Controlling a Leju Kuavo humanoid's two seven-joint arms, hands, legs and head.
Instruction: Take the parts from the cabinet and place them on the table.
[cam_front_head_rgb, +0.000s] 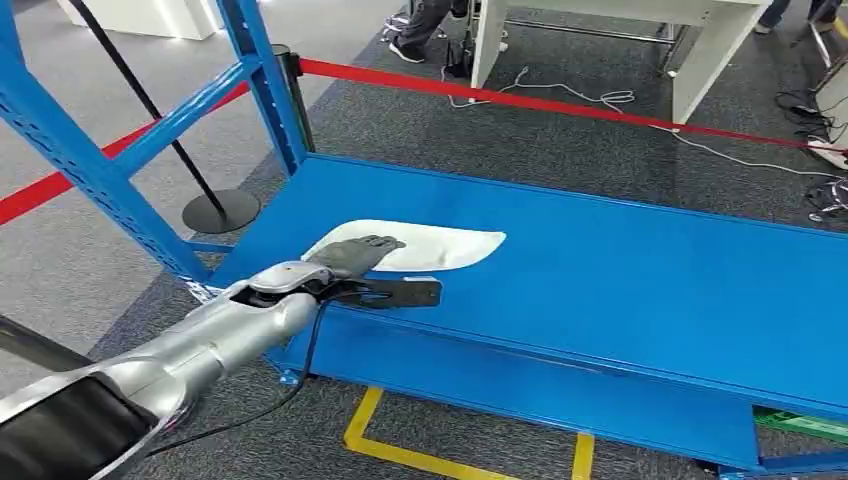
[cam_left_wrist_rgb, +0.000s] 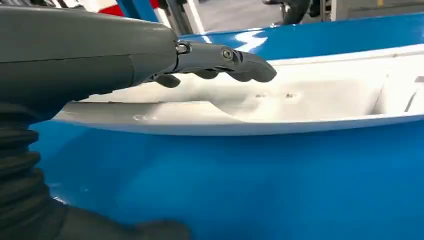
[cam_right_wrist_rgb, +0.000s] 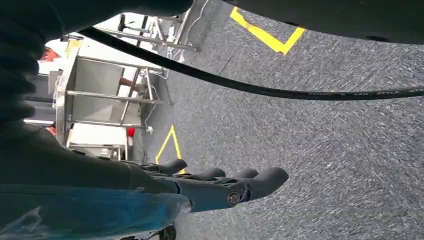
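Observation:
A long white moulded part (cam_front_head_rgb: 440, 245) lies flat on the blue cabinet shelf (cam_front_head_rgb: 620, 280), towards its left end. My left hand (cam_front_head_rgb: 355, 255) reaches in over the part's left end, fingers stretched out across its top. In the left wrist view the fingers (cam_left_wrist_rgb: 220, 60) hover just above the white part (cam_left_wrist_rgb: 280, 107) with a small gap, and nothing is gripped; the blue shelf (cam_left_wrist_rgb: 225, 175) lies below. My right hand (cam_right_wrist_rgb: 225, 185) hangs over the grey carpet with its fingers loosely extended and holds nothing.
Blue rack uprights (cam_front_head_rgb: 265, 80) stand at the shelf's left side. A red barrier tape (cam_front_head_rgb: 560, 105) runs behind the shelf, with a black stanchion base (cam_front_head_rgb: 220, 210) on the floor. A white table (cam_front_head_rgb: 700, 50) and cables lie beyond. Yellow floor marks (cam_front_head_rgb: 400, 450) are in front.

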